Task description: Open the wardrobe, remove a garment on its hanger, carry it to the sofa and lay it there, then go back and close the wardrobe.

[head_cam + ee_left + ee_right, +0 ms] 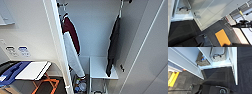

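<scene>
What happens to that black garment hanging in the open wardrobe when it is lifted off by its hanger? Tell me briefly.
The black garment hangs long, slim and limp, so it is probably floppy and would sway and trail below the hanger. It looks like thin fabric, likely light for its length. Its lower end hangs at the white shelf inside the wardrobe, so it may drag or catch there.

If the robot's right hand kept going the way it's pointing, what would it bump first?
Probably the dark carpet floor in front of the open wardrobe. The right wrist view looks down onto it with nothing in between, though depth is hard to judge.
</scene>
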`<state>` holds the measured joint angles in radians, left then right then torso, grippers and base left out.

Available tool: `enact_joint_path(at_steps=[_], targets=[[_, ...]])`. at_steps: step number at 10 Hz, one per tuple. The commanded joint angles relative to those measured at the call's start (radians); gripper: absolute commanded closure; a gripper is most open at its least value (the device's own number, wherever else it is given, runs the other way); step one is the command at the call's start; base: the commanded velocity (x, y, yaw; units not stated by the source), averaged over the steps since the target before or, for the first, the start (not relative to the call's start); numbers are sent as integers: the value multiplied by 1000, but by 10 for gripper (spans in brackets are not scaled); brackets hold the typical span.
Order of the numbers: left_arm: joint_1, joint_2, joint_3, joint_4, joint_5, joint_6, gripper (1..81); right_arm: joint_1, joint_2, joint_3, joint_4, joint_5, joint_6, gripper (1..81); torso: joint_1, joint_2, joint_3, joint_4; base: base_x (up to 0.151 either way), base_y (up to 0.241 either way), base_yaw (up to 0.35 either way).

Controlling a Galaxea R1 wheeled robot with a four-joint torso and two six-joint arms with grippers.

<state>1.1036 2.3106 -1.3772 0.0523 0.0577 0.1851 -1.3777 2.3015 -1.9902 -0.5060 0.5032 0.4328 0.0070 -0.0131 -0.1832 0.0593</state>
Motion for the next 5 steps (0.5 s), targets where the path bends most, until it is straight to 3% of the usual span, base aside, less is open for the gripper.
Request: enact_joint_path(at_steps=[1, 5], targets=[[-52, 21, 1, 35, -102, 5, 10, 7, 17, -51, -6, 20, 27, 10, 0, 0, 0, 0, 0, 0, 0], [-78, 153, -117, 21, -242, -28, 10, -21, 90, -68, 3, 20, 29, 10, 0, 0, 0, 0, 0, 0, 0]])
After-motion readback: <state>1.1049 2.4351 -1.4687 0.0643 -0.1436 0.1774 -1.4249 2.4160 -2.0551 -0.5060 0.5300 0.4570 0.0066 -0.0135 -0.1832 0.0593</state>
